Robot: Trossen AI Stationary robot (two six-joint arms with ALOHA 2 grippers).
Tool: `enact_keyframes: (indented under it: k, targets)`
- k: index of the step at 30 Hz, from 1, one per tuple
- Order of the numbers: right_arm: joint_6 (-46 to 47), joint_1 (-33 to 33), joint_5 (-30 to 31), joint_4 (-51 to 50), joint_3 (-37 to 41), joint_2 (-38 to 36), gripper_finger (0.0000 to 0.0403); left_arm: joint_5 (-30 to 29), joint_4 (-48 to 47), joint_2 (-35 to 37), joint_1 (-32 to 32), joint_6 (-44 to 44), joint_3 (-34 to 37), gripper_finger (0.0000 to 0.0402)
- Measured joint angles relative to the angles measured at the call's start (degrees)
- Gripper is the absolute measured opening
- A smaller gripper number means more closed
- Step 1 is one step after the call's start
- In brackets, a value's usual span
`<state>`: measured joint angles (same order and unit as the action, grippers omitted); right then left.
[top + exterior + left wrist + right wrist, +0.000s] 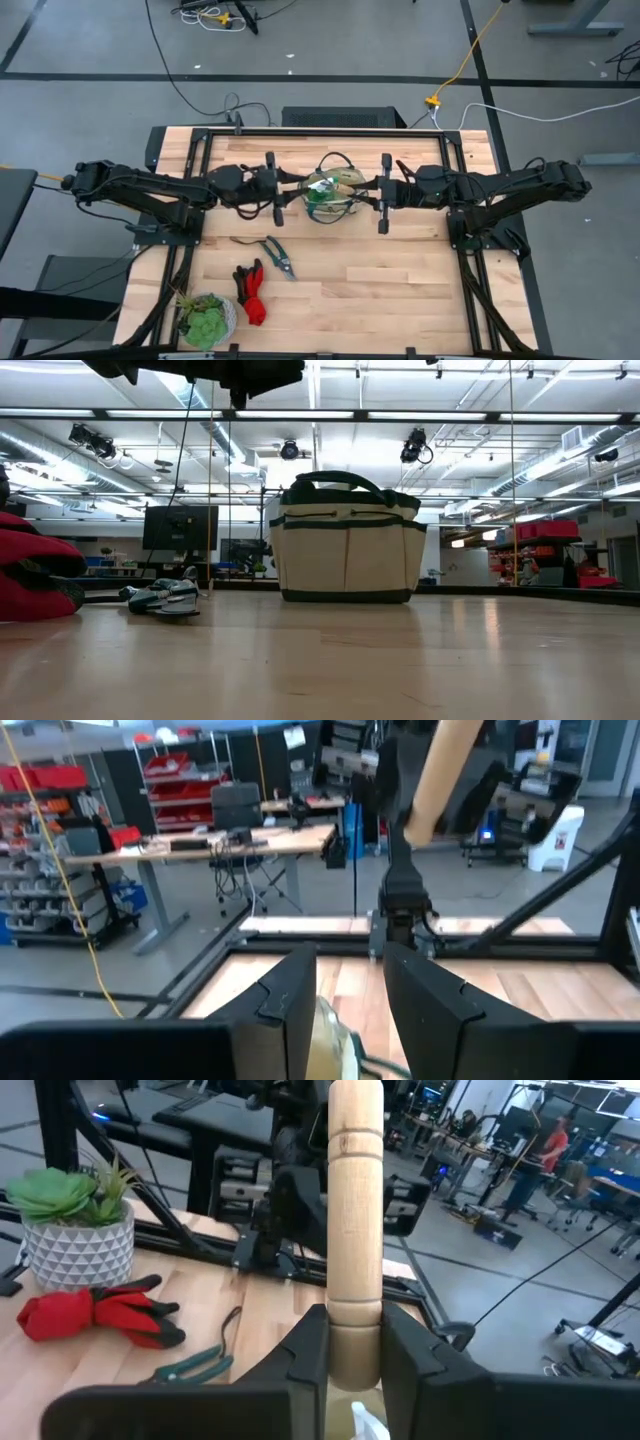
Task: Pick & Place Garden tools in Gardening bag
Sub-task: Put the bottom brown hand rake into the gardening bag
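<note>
While over bag, right hand grips wooden handle; left hand parted.

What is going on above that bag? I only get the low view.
Observer: The right gripper grips a wooden handle by one end, over the bag.
Operator: And the other arm?
Observer: The left gripper sits at the bag's opposite side, facing the right one.
Operator: Anything else hidden from me?
Observer: A potted plant stands at the table's corner, near the gloves.
</note>
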<state>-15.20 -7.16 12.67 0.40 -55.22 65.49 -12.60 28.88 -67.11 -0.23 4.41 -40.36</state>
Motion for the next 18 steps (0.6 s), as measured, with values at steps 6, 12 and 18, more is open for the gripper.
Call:
enact_keyframes:
  k: [6, 12, 18]
  targets:
    - [0.79, 0.0, 0.0, -0.17, 0.0, 0.0, 0.005, 3.81, 4.24, 0.0, 0.01, 4.15, 0.0, 0.0126]
    - [1.02, 0.0, -0.02, -0.22, 0.0, 0.02, 0.005, 8.14, 6.58, 0.01, 0.07, 5.53, 0.0, 0.0141]
    - [1.03, 0.0, -0.04, -0.19, 0.0, 0.02, 0.0051, 8.2, 8.08, 0.0, 0.07, 5.26, 0.0, 0.02]
